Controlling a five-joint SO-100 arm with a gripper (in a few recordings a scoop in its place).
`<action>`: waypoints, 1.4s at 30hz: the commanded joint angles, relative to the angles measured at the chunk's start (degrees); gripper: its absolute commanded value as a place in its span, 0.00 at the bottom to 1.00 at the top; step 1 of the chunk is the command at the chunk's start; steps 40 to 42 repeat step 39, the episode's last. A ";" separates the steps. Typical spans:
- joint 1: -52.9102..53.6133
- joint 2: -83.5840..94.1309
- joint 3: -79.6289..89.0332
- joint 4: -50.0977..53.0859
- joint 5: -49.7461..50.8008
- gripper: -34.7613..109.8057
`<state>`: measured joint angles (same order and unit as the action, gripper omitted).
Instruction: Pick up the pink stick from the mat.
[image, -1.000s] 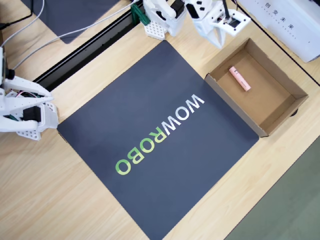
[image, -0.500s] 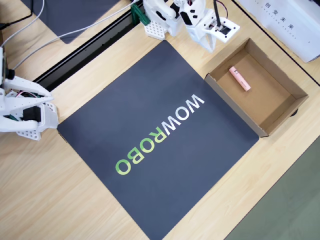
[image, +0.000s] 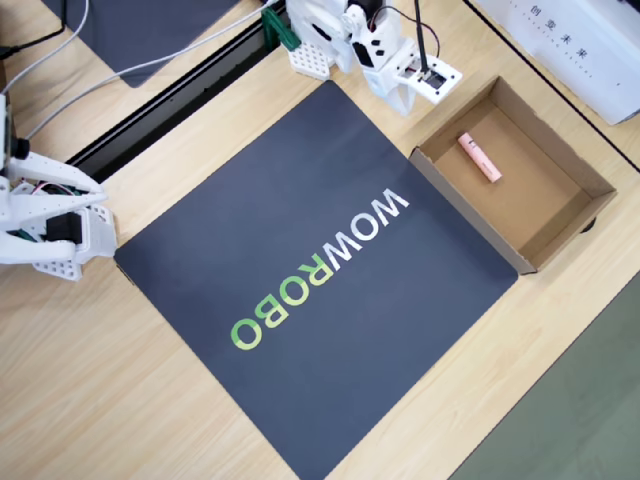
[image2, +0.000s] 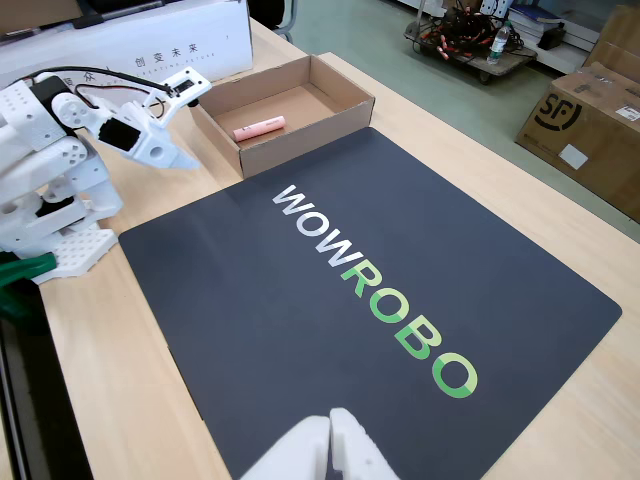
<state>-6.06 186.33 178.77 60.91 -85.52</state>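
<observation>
The pink stick (image: 479, 157) (image2: 259, 128) lies flat inside an open cardboard box (image: 465, 221) (image2: 305, 133), not on the mat. The dark mat (image: 300, 190) (image2: 300, 330) with "WOWROBO" lettering lies beside the box with nothing on it. My white gripper (image: 404, 103) (image2: 183, 160) hovers near the mat's far corner, off the box's left corner in the overhead view. Its jaws look shut with nothing between them.
A white carton with printed characters (image: 570, 45) (image2: 130, 40) stands behind the cardboard box. A plain dark mat (image: 150, 30) and a black rail (image: 170, 100) lie at the top left of the overhead view. More cartons (image2: 585, 130) stand on the floor beyond the table.
The arm has lowered the gripper, shifting it only slightly left in the overhead view. The pink stick has not moved.
</observation>
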 joint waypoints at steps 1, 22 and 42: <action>-0.97 1.49 0.26 1.41 -1.14 0.24; -0.97 1.49 0.44 14.06 -2.02 0.24; -0.97 1.49 0.44 14.06 -2.02 0.24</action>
